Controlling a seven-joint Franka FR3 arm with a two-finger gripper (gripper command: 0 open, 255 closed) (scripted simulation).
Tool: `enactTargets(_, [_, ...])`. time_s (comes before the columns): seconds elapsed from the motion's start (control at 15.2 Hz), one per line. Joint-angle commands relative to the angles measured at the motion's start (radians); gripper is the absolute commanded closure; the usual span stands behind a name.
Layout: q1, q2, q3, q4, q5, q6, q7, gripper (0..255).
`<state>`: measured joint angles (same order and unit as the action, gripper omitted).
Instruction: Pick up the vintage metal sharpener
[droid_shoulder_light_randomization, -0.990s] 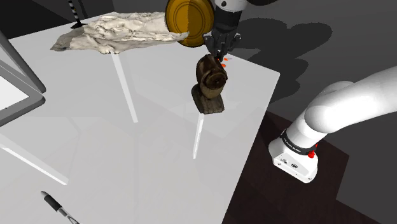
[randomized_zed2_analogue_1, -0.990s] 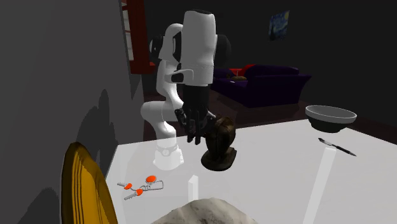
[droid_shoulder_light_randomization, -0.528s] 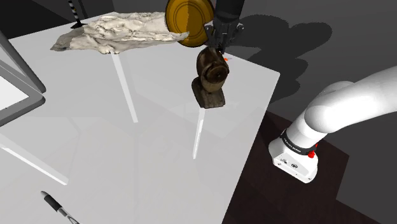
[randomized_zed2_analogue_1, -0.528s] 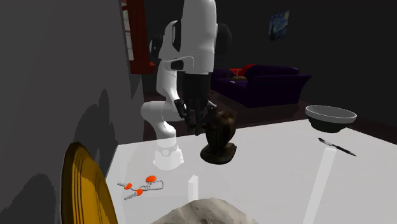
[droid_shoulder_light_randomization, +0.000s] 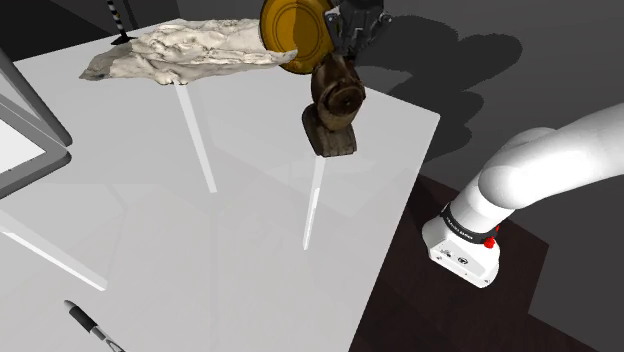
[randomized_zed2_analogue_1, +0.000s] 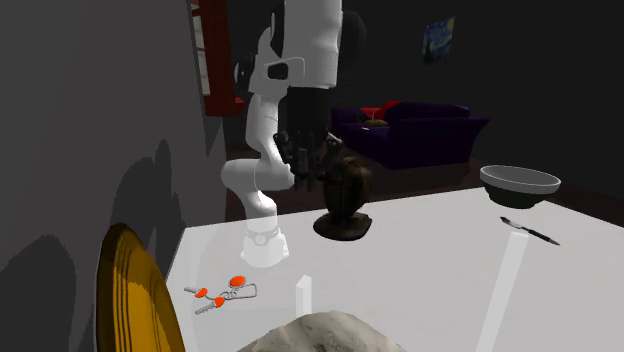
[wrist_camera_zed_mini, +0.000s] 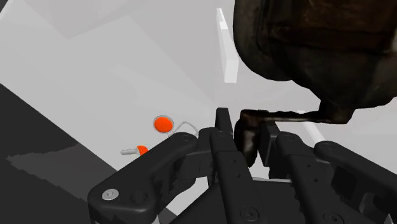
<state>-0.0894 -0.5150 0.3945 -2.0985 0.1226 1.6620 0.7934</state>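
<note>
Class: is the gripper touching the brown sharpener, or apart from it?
Touching. The wrist view shows the gripper shut on the thin crank of the sharpener, with no gap.

readable text: none that I can make out in any view.
base of my arm (droid_shoulder_light_randomization: 462, 247): small dark marks on the white collar, too small for me to read.
wall picture (randomized_zed2_analogue_1: 437, 38): blue and yellow swirls; I can tell no lettering on it.
sharpener (droid_shoulder_light_randomization: 333, 100): dark, worn brown surface; I find no legible marking on it.
</note>
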Motion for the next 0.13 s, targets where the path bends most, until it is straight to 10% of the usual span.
enactTargets(0.0, [-0.002,0.004,-0.002,0.017,-0.002,-0.012,-0.001,255])
enactTargets(0.07, [-0.002,0.005,-0.002,0.017,-0.002,-0.012,-0.001,255])
